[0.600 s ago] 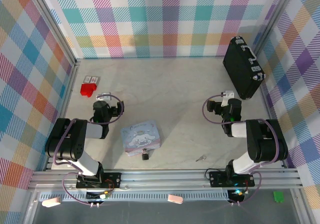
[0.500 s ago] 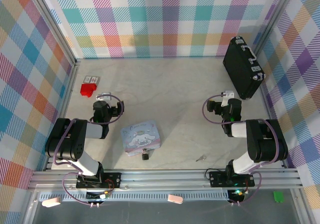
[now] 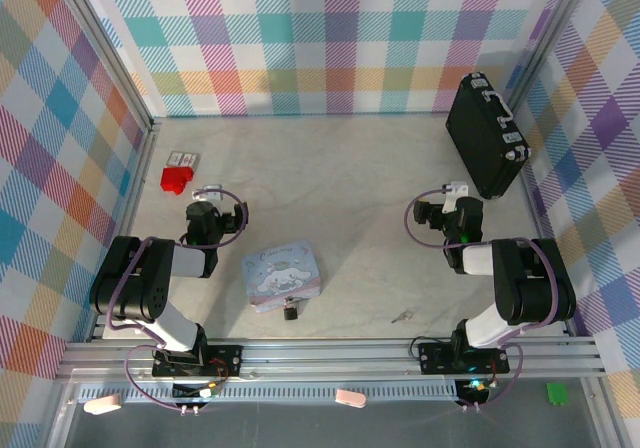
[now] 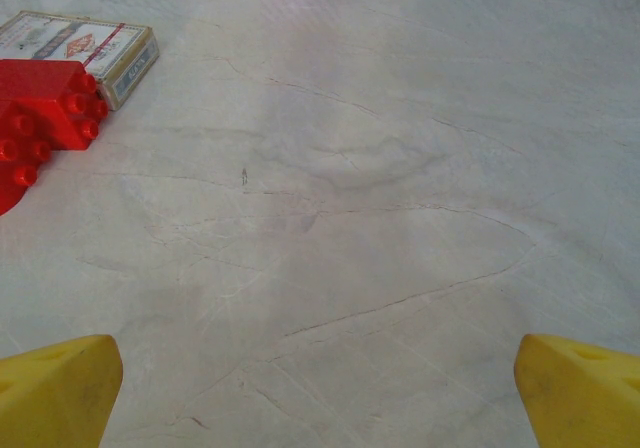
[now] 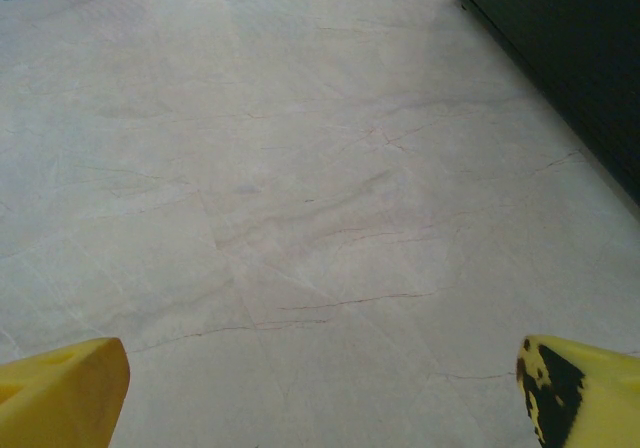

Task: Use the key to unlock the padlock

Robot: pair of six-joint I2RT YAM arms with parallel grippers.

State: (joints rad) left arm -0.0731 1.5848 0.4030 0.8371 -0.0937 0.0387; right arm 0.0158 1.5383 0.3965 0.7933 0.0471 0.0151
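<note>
Lying in top view: padlock (image 3: 290,312), key (image 3: 401,317).

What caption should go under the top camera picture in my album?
Tiny padlock by the near edge of the blue tin, key lying farther right.

The workspace is enclosed on three sides by walls covered in pastel plaid cloth (image 3: 330,38). A pale, marble-veined tabletop (image 3: 340,178) is lit evenly, without hard shadows, and its near edge is bordered by a slotted aluminium rail (image 3: 330,358).
</note>
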